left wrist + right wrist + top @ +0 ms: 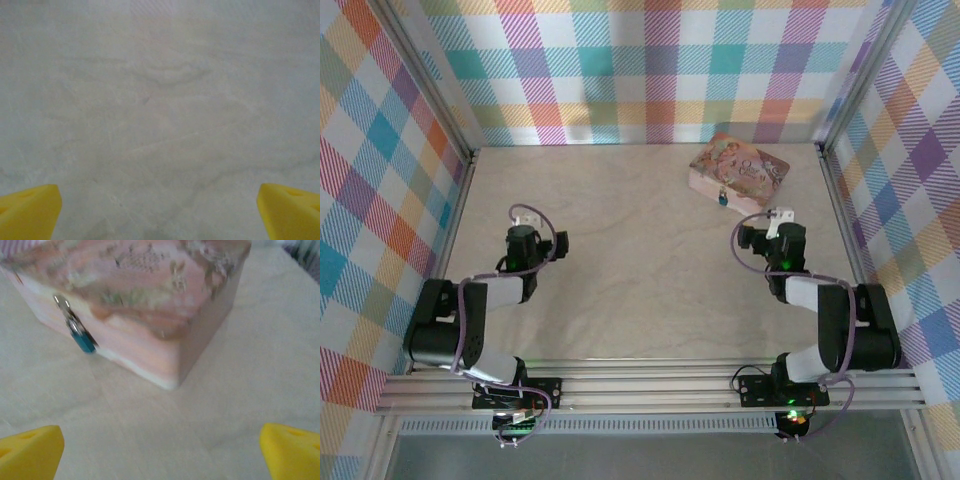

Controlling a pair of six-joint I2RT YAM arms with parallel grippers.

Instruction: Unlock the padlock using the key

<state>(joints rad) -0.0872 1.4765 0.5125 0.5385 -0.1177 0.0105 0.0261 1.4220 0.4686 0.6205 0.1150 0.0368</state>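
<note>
The padlock (74, 329) hangs from the clasp on the front of a pink illustrated tin box (150, 295). It is small and blurred, with a silvery top and a teal piece (86, 343) at its lower end. Whether that teal piece is the key I cannot tell. In the top view the padlock (723, 196) sits on the box's near side, at the back right of the table. My right gripper (161, 452) is open and empty, a short way in front of the box's near corner. My left gripper (160, 212) is open over bare tabletop, far left of the box.
The tin box (738, 173) stands close to the right wall's metal frame (840, 215). Plaid walls close in the back and both sides. The pale tabletop (630, 260) stretches between the two arms, with my left gripper (523, 222) and right gripper (775, 222) over it.
</note>
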